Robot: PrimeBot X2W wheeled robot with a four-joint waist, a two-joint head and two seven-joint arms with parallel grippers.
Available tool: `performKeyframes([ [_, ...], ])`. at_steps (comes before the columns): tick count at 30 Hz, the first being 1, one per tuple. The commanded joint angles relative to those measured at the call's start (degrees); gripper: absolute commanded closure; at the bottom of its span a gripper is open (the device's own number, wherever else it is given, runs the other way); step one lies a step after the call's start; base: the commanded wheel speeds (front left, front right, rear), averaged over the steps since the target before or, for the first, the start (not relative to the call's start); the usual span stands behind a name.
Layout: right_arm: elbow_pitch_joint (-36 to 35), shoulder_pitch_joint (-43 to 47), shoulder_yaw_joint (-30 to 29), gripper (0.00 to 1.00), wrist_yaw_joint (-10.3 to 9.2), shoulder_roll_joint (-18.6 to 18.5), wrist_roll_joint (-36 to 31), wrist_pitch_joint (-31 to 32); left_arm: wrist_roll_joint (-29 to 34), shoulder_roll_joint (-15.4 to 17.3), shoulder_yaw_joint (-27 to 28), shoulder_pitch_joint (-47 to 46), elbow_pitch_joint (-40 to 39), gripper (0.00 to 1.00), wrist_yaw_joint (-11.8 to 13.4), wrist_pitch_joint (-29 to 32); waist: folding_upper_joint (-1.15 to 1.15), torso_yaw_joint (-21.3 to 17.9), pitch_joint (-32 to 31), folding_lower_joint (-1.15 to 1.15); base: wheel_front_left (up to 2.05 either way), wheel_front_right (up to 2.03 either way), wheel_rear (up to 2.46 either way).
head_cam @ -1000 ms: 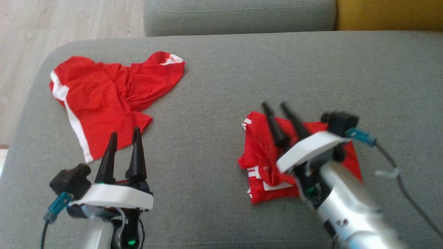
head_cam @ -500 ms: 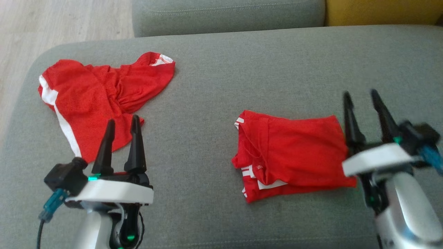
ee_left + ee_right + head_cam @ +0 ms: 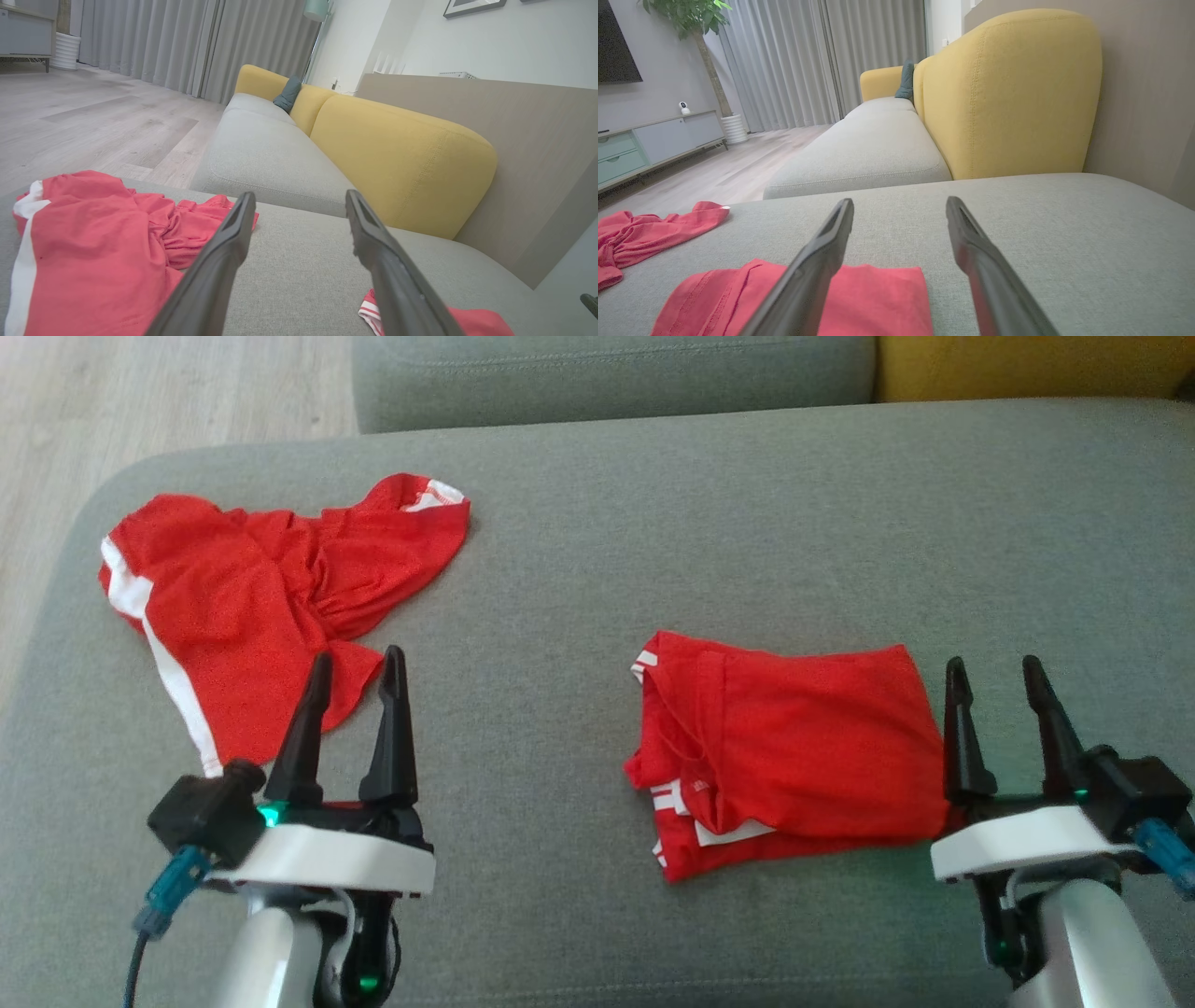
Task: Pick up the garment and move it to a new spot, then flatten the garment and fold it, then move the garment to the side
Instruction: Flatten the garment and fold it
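A folded red garment with white trim lies flat on the grey sofa seat, right of centre. My right gripper stands open just off its right edge, empty and apart from the cloth. In the right wrist view the folded garment lies low and left behind the left finger of my right gripper. A crumpled red garment with white stripes lies at the far left. My left gripper is open and empty by its near corner. The left wrist view shows the left gripper beside the crumpled garment.
A yellow backrest runs along the far right. Another grey seat cushion lies beyond the seat. Wooden floor shows past the seat's rounded left edge. Bare grey seat stretches between and behind the two garments.
My right gripper has drawn back off the folded garment, swinging right and toward the near edge. The garment stays where it lay. The head view has shifted slightly.
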Motion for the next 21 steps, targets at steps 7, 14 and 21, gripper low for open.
performKeyframes([
  [7, 2.0, -4.1, 7.6, 1.00, -0.05, -0.1, -0.3, -0.7, -0.9, 0.1, 0.1, -2.4, -1.4, 0.00, -0.1, -0.3, 0.00, 3.0, 2.2, 0.00, 0.00, 0.00, 0.00],
  [14, 12.6, -7.4, 11.9, 1.00, -0.05, 0.0, 0.7, -0.8, -0.9, 0.1, -1.1, -2.8, 0.3, 0.00, -0.4, -0.3, 0.00, 7.2, 3.5, 0.00, 0.00, 0.00, 0.00],
  [21, 20.8, -10.4, 13.2, 1.00, -0.05, 0.0, 1.4, -0.8, -0.9, 0.1, -1.4, -3.4, 0.5, 0.00, -0.4, -0.3, 0.00, 10.5, 4.4, 0.00, 0.00, 0.00, 0.00],
])
